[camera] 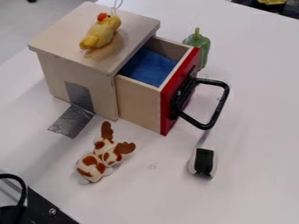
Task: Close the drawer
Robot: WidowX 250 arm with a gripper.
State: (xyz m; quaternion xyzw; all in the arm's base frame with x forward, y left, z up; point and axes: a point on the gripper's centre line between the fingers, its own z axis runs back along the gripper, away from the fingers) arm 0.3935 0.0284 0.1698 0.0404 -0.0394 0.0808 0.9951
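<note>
My grip: open or closed, I cannot tell. Drawer [139,103]: pale wood, pulled out, rear hidden inside wooden box [50,72]; red front, black looped handle [219,107]. Green object [203,46]: partly behind drawer, kind unclear. Black metal part [43,208]: cut off, lower left. Yellow toy duck [99,35]: atop box.

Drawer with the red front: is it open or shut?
Open. The drawer sticks out of the wooden box, and you can see its blue bottom.
</note>
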